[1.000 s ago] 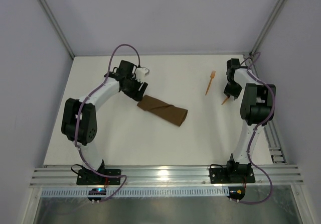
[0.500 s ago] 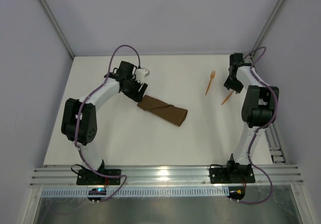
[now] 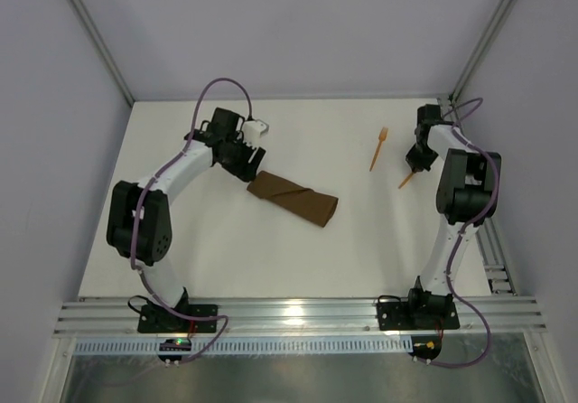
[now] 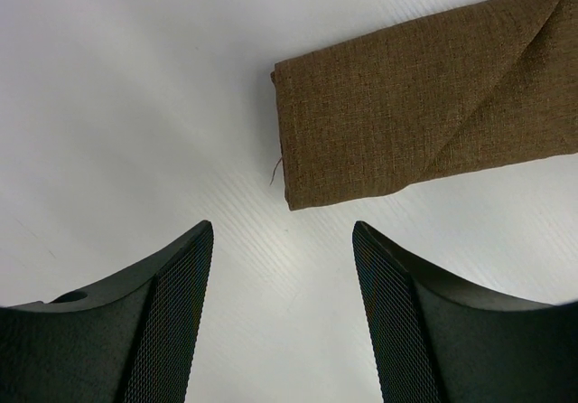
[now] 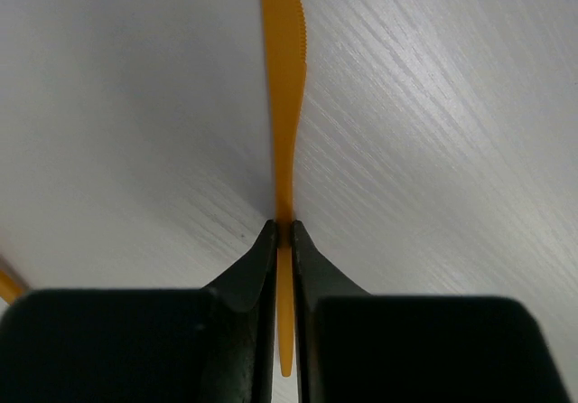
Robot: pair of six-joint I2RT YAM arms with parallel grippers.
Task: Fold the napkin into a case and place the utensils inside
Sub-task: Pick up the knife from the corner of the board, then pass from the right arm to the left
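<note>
I am operating in what is plainly looking like a robotics lab test cell. A left arm (image 3: 176, 177) and a right arm (image 3: 465, 186) are sitting bolted to aluminium rails (image 3: 298, 317) along the near edge of a white worktop (image 3: 271, 249), with purple cables (image 3: 209, 91) looping off them in the open. Aluminium frame posts (image 3: 90, 32) are rising toward the far corners, and plain pale panels (image 3: 298, 23) are closing the space in on the left, right and far sides. The props lying out are a folded brown case (image 3: 293, 198), an orange fork (image 3: 378, 147) and an orange knife (image 3: 406, 180), staged like test pieces.
</note>
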